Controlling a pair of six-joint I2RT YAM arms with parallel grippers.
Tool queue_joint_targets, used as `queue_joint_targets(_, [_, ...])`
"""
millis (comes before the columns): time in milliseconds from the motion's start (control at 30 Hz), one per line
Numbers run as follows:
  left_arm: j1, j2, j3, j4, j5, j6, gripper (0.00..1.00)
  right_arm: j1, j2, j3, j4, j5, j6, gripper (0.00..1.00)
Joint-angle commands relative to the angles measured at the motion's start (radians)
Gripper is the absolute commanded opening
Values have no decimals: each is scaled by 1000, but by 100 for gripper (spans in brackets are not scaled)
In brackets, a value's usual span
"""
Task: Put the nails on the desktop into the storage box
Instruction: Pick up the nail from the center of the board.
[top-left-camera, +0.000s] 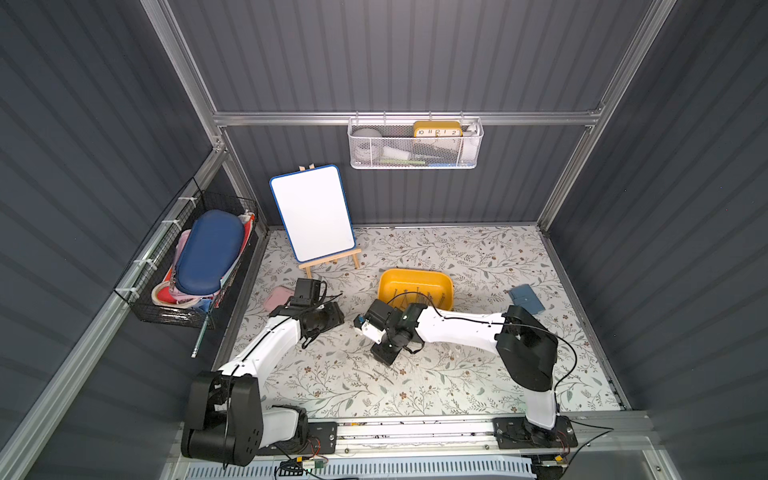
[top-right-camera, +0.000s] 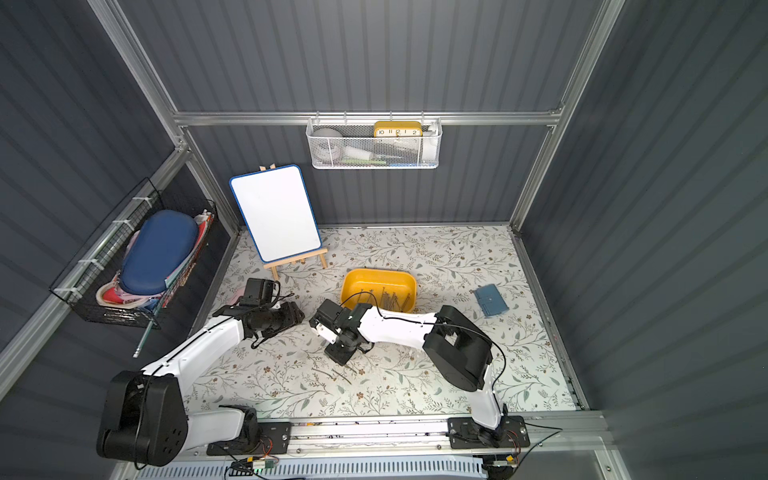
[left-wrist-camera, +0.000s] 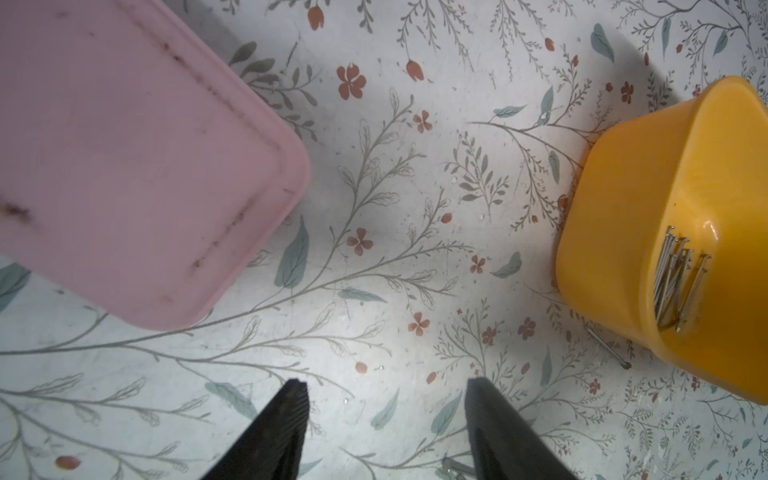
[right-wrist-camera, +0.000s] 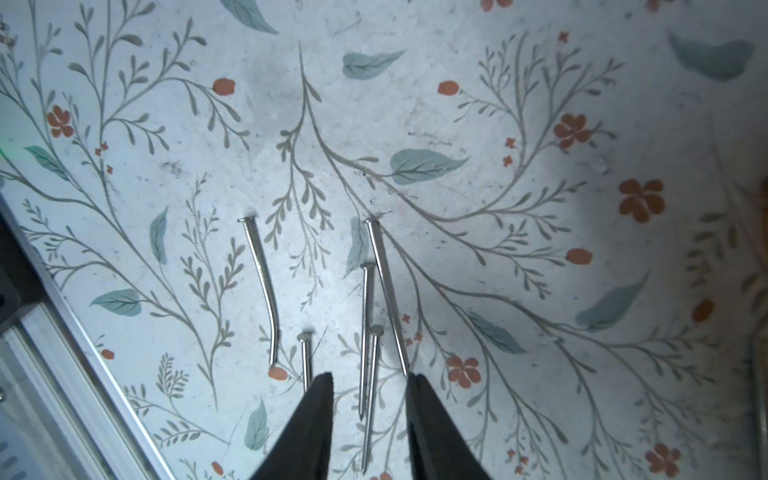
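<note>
While the right arm (top-left-camera: 457, 328) stretches from its near-right base leftward to the middle of the desktop (top-left-camera: 478, 386), its wrist bends down over five loose nails (right-wrist-camera: 368, 316). The right claw (right-wrist-camera: 370, 376) is parted and pinches nothing; two nails lie flat between its fingers (right-wrist-camera: 316, 415), two more end at the fingertips, and a bent one lies apart. The left arm (top-left-camera: 266, 345) reaches far, its left claw (left-wrist-camera: 386, 382) spread wide and bare above the desktop, between the case (left-wrist-camera: 124, 166) and the box (left-wrist-camera: 615, 232). A heap of nails (left-wrist-camera: 675, 282) lies inside the box; one nail (left-wrist-camera: 606, 347) lies just beside it. In both top views the wrists hide the claws.
</note>
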Motion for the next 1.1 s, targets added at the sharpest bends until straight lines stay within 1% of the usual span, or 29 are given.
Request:
queue_joint_targets(0, [10, 4, -11, -13, -10, -11, 65, 15, 29, 45, -2, 27, -38, 34])
queue_joint_targets(333, [16, 1, -11, -15, -23, -16, 65, 31, 131, 154, -39, 19, -61, 34])
queue_joint_targets(500, [18, -2, -11, -16, -28, -17, 65, 34, 164, 177, -31, 42, -60, 33])
queue_joint_targets(700, [21, -15, -11, -25, -54, -23, 65, 38, 207, 198, -35, 60, -73, 26])
queue_joint_targets(867, [21, -28, -11, -28, -72, -29, 65, 47, 235, 201, -27, 98, -79, 23])
queue_joint_targets(1000, [22, -28, -11, -29, -73, -27, 65, 54, 257, 211, -34, 99, -85, 19])
queue_joint_targets(1067, [22, -29, -10, -28, -71, -26, 65, 55, 268, 216, -37, 99, -81, 19])
